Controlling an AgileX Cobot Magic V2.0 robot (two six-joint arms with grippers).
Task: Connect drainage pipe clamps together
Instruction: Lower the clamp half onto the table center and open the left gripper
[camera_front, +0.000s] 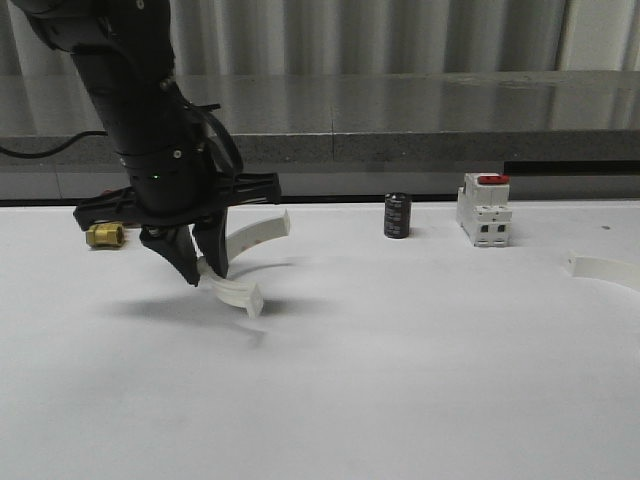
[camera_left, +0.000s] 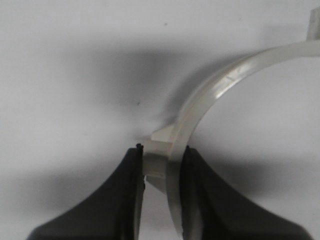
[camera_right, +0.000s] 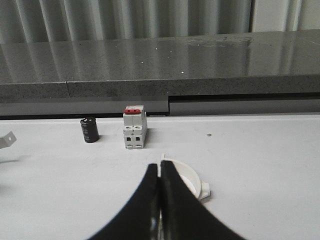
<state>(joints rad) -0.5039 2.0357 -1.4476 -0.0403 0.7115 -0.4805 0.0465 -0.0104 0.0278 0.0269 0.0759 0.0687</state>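
Observation:
My left gripper (camera_front: 205, 275) is shut on one white drainage pipe clamp (camera_front: 255, 235) and holds it just above the table at the left. In the left wrist view the fingers (camera_left: 162, 155) pinch the band (camera_left: 235, 75) near its middle, and the arc curves away from them. The second drainage pipe clamp (camera_front: 605, 268) is at the table's far right edge. In the right wrist view my right gripper (camera_right: 160, 167) is closed, with nothing between its fingertips and the arc of that clamp with its tab beyond them.
A white breaker with a red switch (camera_front: 484, 210) and a black cylinder (camera_front: 397, 215) stand at the back of the table. A brass fitting (camera_front: 104, 235) lies at the back left. A grey ledge (camera_front: 400, 150) runs behind the table.

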